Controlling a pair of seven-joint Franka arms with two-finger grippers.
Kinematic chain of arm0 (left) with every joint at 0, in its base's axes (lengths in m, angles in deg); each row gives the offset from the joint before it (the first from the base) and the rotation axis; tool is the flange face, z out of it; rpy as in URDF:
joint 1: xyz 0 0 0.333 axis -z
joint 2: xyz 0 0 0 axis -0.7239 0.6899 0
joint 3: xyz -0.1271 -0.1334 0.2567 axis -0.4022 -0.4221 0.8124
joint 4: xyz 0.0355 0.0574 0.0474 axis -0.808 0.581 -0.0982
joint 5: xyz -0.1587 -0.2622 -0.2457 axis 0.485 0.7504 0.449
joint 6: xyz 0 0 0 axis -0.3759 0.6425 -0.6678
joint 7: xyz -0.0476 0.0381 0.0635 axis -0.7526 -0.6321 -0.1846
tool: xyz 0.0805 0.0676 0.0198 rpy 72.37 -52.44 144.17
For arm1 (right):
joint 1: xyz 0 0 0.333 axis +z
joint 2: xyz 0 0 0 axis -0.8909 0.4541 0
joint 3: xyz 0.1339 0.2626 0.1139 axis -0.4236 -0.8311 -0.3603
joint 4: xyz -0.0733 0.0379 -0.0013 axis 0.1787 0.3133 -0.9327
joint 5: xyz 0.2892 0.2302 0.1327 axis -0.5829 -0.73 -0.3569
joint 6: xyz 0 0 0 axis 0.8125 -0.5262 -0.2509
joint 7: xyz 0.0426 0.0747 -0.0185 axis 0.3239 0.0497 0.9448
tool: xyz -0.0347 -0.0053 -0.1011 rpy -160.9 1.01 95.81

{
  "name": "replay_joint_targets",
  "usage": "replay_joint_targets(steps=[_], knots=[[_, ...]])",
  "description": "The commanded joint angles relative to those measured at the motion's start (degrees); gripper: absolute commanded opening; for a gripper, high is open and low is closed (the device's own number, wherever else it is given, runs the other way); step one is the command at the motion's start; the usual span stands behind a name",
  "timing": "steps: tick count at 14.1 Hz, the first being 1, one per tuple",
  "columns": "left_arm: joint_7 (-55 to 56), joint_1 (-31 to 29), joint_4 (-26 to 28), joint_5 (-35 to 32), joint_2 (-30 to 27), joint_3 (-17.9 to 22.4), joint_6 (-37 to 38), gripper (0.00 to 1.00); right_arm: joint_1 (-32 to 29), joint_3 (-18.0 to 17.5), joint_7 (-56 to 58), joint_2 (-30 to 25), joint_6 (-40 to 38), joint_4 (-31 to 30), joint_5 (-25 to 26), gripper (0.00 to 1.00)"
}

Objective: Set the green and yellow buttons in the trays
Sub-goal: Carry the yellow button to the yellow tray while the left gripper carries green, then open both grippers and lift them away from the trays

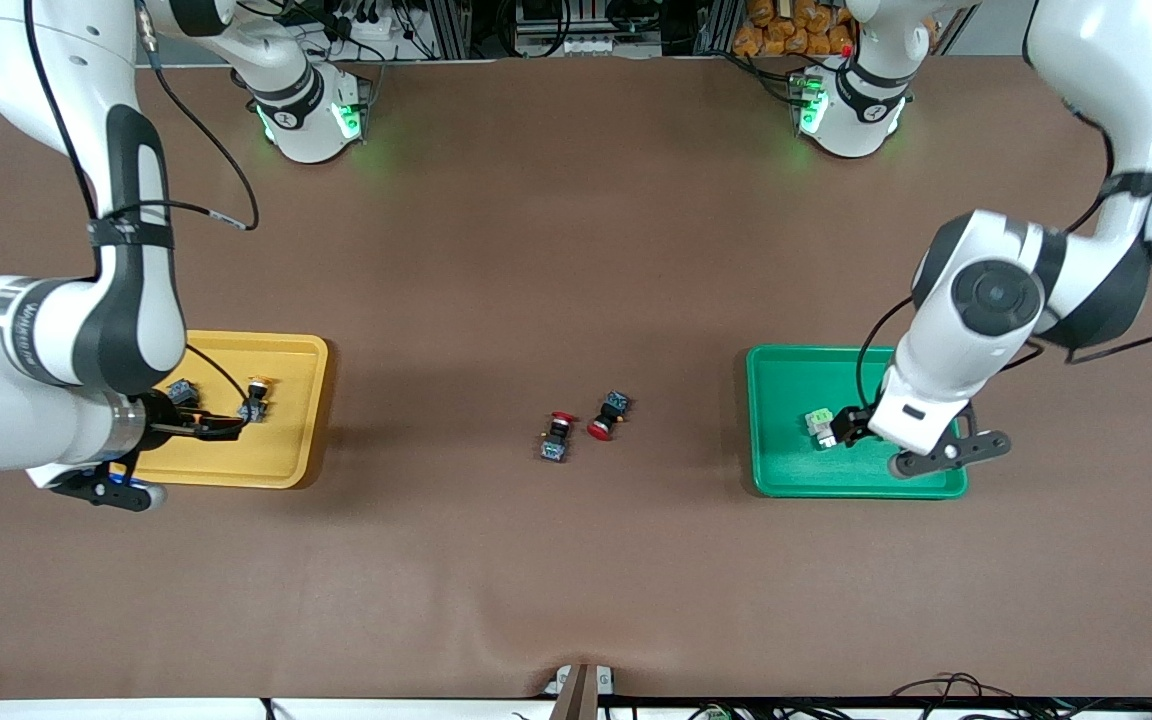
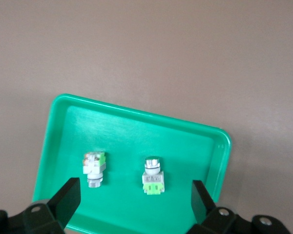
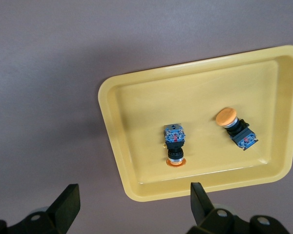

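My left gripper point(image 2: 132, 202) hangs over the green tray point(image 2: 71, 109), fingers spread wide and holding nothing. Two green buttons point(image 2: 152, 176) lie in that tray. My right gripper point(image 3: 132, 207) hangs over the yellow tray point(image 3: 112, 126), fingers equally wide apart, with two yellow buttons point(image 3: 175, 144) lying inside it. Two red-capped buttons point(image 1: 600, 422) lie mid-table between the trays.

The right arm covers a corner of the shallow yellow plastic tray point(image 1: 286, 345), and the left arm hides part of the shallow green plastic tray point(image 1: 786, 360).
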Motion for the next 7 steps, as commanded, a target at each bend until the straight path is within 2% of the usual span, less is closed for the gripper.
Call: replay_joint_targets(steps=[1, 5, 6, 7], knots=[[-5.2, -0.3, -3.7, 4.6, -3.0, -0.4, 7.0, 1.00, -1.4, -0.9, -0.2, 0.4, -1.0, 2.7, 0.8, 1.00], [-9.4, -0.3, -11.0, 6.3, -3.8, -0.9, 17.3, 1.00, -2.7, -2.6, 0.2, 0.2, -1.3, 5.1, 0.6, 1.00], [-9.6, -0.3, -11.4, 6.3, -4.3, -1.0, 17.9, 1.00, -6.3, -6.2, 0.2, 0.0, -1.5, 5.4, 0.6, 1.00], [-9.6, -0.3, -11.7, 6.3, -4.8, -1.4, 18.5, 1.00, -11.6, -11.9, 0.2, -0.8, -2.1, 6.2, 1.1, 1.00]])
